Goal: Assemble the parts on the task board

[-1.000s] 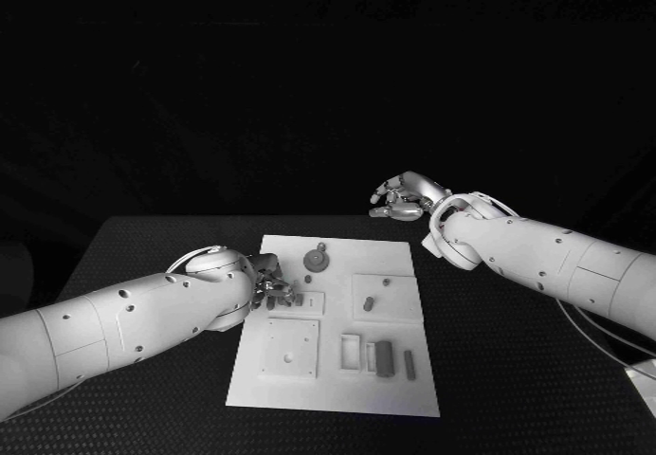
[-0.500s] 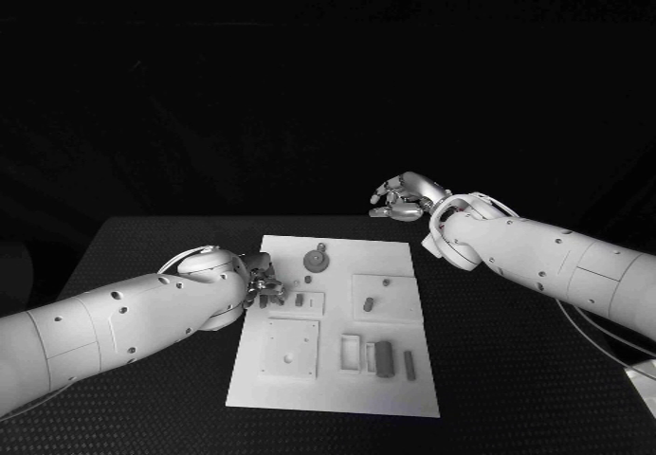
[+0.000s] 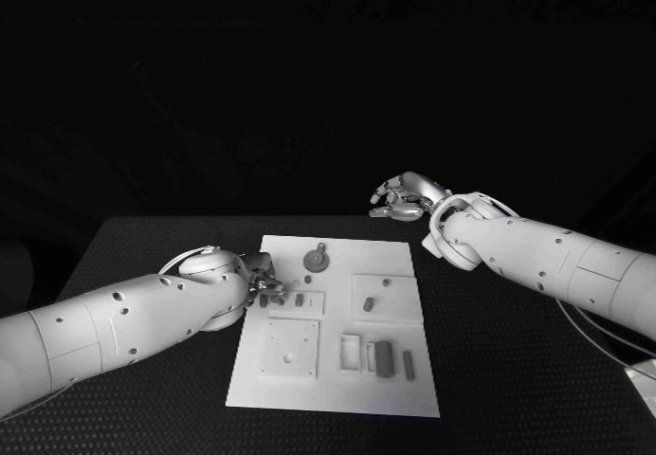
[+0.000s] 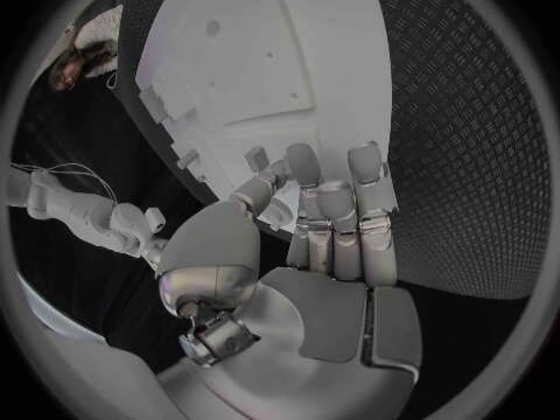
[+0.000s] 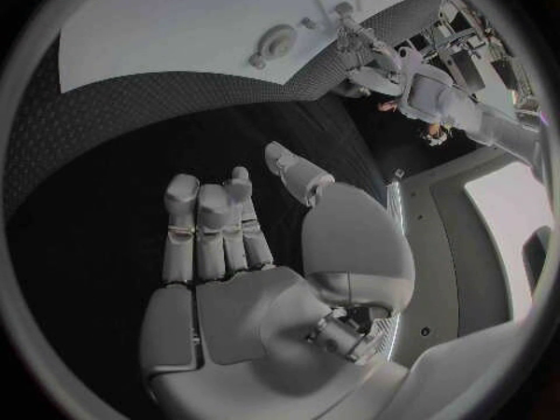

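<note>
The white task board point(image 3: 390, 256) lies in the middle of the table. My left hand point(image 3: 265, 288) hovers at the board's left edge, just beside a small square fixture point(image 3: 306, 303) with a short grey part point(image 3: 299, 300) standing in it. In the left wrist view my left hand point(image 4: 315, 215) has its fingers point(image 4: 350, 191) nearly closed over the board's edge point(image 4: 233, 56), most likely on something. My right hand point(image 3: 402, 201) hangs raised beyond the board's far right corner, fingers loosely bent and holding nothing. The right wrist view shows the same right hand point(image 5: 233, 252).
On the board are a round part point(image 3: 318, 258), a peg in a square fixture point(image 3: 367, 303), a flat square plate point(image 3: 291, 346), a white frame point(image 3: 352, 353) and two dark bars point(image 3: 386, 357). Black table point(image 3: 151, 246) surrounds the board. The round part point(image 5: 276, 39) is also in the right wrist view.
My left hand has drawn back a little to the left from the small square fixture. The right hand has not moved.
</note>
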Controlling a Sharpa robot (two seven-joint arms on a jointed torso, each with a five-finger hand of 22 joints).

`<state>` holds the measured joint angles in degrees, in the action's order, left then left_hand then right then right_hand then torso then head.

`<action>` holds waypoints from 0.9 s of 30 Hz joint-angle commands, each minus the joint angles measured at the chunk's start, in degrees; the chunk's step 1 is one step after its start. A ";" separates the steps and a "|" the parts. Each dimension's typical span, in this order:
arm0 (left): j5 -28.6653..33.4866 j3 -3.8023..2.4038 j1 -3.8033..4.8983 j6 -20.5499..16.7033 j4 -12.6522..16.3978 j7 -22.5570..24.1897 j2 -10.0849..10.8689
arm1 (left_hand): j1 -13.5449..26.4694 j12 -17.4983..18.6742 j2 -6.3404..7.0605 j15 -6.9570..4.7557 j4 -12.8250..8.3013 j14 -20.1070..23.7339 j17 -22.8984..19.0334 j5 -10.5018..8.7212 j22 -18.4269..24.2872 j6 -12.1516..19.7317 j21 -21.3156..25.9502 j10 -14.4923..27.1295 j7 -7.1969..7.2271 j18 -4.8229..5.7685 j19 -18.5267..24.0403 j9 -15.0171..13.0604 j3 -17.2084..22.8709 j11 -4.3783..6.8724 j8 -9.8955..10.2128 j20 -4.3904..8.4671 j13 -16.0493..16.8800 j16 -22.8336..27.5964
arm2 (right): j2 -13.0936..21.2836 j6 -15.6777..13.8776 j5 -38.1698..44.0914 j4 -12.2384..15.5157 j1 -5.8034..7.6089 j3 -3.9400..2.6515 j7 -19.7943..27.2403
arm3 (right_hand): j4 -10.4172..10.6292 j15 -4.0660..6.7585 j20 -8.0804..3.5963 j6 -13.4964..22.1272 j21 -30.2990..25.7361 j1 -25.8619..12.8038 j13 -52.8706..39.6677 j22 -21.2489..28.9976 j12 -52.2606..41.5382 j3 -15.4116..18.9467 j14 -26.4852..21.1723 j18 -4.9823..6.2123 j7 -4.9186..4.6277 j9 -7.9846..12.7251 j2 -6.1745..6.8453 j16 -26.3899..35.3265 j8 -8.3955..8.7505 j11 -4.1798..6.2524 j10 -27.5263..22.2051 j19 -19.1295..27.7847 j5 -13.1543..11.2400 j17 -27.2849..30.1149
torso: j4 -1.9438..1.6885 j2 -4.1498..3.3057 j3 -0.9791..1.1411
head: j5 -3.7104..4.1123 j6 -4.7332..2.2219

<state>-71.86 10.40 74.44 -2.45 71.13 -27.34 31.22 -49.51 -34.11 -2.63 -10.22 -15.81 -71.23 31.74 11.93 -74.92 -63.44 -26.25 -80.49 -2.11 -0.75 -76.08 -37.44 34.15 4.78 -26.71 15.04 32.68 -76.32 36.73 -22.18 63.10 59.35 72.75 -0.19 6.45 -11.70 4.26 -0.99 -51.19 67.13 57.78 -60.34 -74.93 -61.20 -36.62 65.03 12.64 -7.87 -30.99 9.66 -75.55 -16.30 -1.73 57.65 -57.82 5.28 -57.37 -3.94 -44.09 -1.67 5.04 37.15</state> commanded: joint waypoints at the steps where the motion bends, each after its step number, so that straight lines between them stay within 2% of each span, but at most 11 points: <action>1: -1.55 0.47 -0.60 0.49 -0.25 -2.08 -0.01 | -0.49 -0.38 -0.76 -0.34 -0.77 -0.10 0.06 0.25 -1.44 -2.78 -0.44 -0.03 1.06 0.75 -0.07 -0.15 1.01 0.05 -0.29 -0.04 0.10 -0.43 | 0.05 0.68 0.14 0.12 -0.02 -0.03 0.58 | 0.25 0.00 -0.14 -0.05 -0.23 -0.23 0.09 -0.19 -0.28 0.04 -0.36 2.36 -0.35 -0.06 0.08 0.01 0.28 -0.09 -0.19 0.02 0.11 0.09 | 0.00 -0.02 0.02 | 0.01 -0.04; 7: -1.77 0.47 -0.73 -0.70 0.27 -1.87 -0.06 | -0.45 -0.78 -0.64 -0.50 -0.80 -0.35 0.05 1.72 -1.41 -2.89 -1.09 -0.19 1.20 0.73 -0.20 -0.35 1.09 0.20 -0.69 -0.03 0.18 -0.73 | 0.07 0.65 0.14 0.18 -0.02 -0.03 0.59 | 0.25 0.00 -0.14 -0.05 -0.23 -0.22 0.09 -0.19 -0.29 0.04 -0.36 2.36 -0.35 -0.07 0.08 0.00 0.29 -0.09 -0.19 0.02 0.11 0.09 | 0.00 -0.01 0.02 | -0.07 -0.05; 27: -1.75 0.37 -1.01 -3.29 2.98 -1.39 2.10 | -0.52 -0.96 -0.51 -0.59 -0.85 -0.46 0.05 2.12 -1.40 -2.91 -1.43 -0.25 1.27 0.74 -0.25 -0.43 1.16 0.28 -0.86 -0.09 0.21 -0.88 | 0.23 0.61 0.14 0.17 -0.02 -0.03 0.63 | 0.26 0.00 -0.14 -0.05 -0.24 -0.23 0.12 -0.21 -0.31 0.04 -0.37 2.36 -0.35 -0.09 0.08 0.00 0.30 -0.09 -0.20 0.02 0.11 0.09 | 0.00 -0.01 0.01 | 0.02 0.06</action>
<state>-73.20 10.51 73.74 -5.91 74.15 -27.88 33.02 -49.51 -34.74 -2.63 -10.13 -15.89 -71.37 31.73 13.76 -74.90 -63.44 -27.34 -80.58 -2.12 -0.75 -76.18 -37.77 34.07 4.69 -27.17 14.92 32.82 -76.94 36.94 -22.14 63.10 59.46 72.75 -0.19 6.48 -11.70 4.26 -0.99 -51.24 67.13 57.78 -60.29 -74.93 -61.20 -36.62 65.03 12.63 -7.82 -31.03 9.66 -75.55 -16.30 -1.73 57.65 -57.81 5.28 -57.37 -3.92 -44.11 -1.65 5.03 37.18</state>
